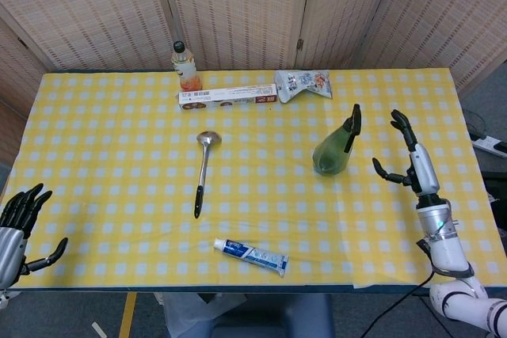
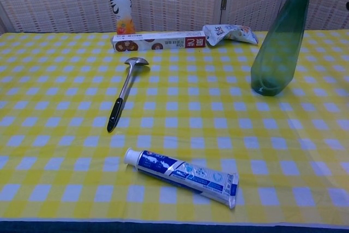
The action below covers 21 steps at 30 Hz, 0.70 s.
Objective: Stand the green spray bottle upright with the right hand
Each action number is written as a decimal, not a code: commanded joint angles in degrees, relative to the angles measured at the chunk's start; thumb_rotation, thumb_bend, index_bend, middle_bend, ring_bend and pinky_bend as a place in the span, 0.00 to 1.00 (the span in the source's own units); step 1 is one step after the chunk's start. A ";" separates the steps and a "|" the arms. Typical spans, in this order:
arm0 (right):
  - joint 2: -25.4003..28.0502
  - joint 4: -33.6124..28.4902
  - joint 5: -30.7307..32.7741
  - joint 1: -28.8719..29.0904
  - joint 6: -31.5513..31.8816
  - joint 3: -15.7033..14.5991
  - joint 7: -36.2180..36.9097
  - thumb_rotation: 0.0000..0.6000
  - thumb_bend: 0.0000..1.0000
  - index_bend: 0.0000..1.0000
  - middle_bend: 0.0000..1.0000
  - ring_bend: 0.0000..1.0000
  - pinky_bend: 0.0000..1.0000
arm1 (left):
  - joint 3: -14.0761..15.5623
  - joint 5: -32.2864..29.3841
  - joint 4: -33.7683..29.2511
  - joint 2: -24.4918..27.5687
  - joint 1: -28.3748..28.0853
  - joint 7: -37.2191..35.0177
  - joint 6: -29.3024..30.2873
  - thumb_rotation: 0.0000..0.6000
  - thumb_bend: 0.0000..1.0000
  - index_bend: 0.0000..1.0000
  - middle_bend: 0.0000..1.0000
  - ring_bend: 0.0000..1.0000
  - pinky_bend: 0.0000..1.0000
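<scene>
And there it stands: the green spray bottle (image 1: 333,148) is upright on its base on the yellow checked tablecloth (image 1: 111,156), right of centre, its dark nozzle at the top, and nothing is touching it. The right hand (image 1: 409,157) hangs just to the right of the bottle, clear of it, fingers spread and holding nothing, thumb pointing back toward the bottle; only the head view catches that hand. In the chest view the bottle (image 2: 278,45) rises tall at the right, its top reaching the upper edge of the picture, its round base flat on the cloth. Over at the near left corner the left hand (image 1: 17,223) sits at the table edge, dark fingers apart and pointing up, thumb out to the right, nothing in it. Left of the bottle and well apart from it, a ladle (image 1: 203,168) lies near the middle, bowl at the far end and black handle toward the near side. Near the front edge a blue and white toothpaste tube (image 1: 252,255) lies on its side, cap to the left. Along the far side a long flat box (image 1: 228,97) lies lengthwise, a drink bottle with an orange label (image 1: 184,66) stands upright just behind its left end, and a crinkled snack packet (image 1: 303,83) lies at its right end. Behind the table stands a woven folding screen (image 1: 253,5)
</scene>
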 commanded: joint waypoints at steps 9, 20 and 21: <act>11.62 -9.21 -6.85 -14.99 14.13 -11.96 -33.26 1.00 0.40 0.00 0.00 0.04 0.00 | -1.74 -0.09 0.94 -2.79 -0.18 6.29 1.85 0.38 0.37 0.00 0.00 0.06 0.01; 11.02 -19.36 -8.61 -25.39 26.40 -16.46 -58.00 1.00 0.40 0.00 0.00 0.02 0.00 | 0.36 1.45 -1.91 -2.44 -0.19 11.94 -0.31 0.38 0.37 0.00 0.00 0.06 0.00; 11.15 -19.46 -8.67 -25.48 26.15 -16.53 -57.60 1.00 0.40 0.00 0.00 0.02 0.00 | 0.48 1.59 -2.07 -2.42 -0.11 12.25 -0.26 0.38 0.37 0.00 0.00 0.06 0.00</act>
